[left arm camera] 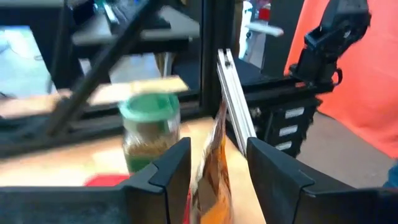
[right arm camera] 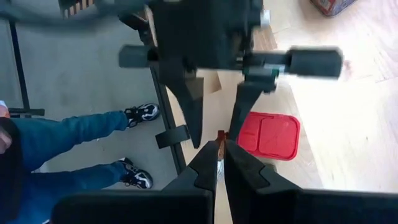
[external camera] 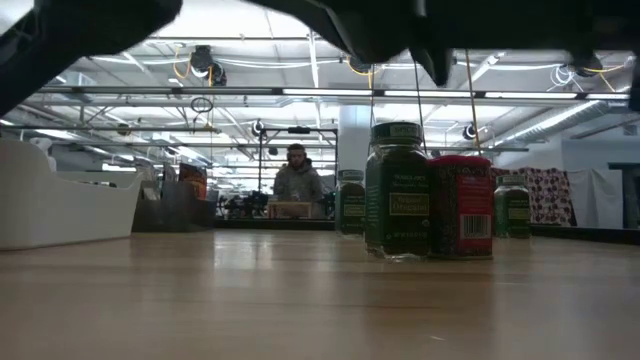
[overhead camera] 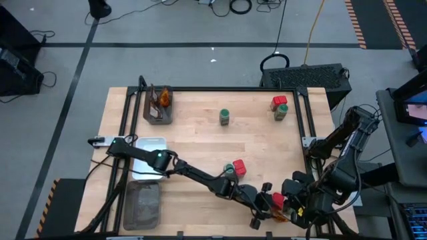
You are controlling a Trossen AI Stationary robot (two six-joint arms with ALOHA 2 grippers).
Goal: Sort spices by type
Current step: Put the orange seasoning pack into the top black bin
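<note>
Both arms meet at the near edge of the counter, toward its right side. A brown-orange sachet stands upright there, thin edge up, with its long side running up and down. It sits right between the two dark fingers of the left end effector. Those fingers stand partly apart, one on each side of the sachet, and I cannot tell if they press it yet.

The right end effector comes at the same sachet from the other side. Its fingers are closed tight, and they pinch the top edge of the sachet. So the right arm holds it, and the left arm is lined up around it. This looks like a pass from one arm to the other. The next move may depend on the left fingers closing flat on the sachet's wide faces before the right ones let go.

The sachet is crinkly and shiny, orange and brown, and it looks soft and easy to bend. Just beside it stands a round jar with a green lid, and a red tin stands upright on the wood close by.

More spices wait farther off: a jar in the middle and a jar with a red tin near the far right corner.
</note>
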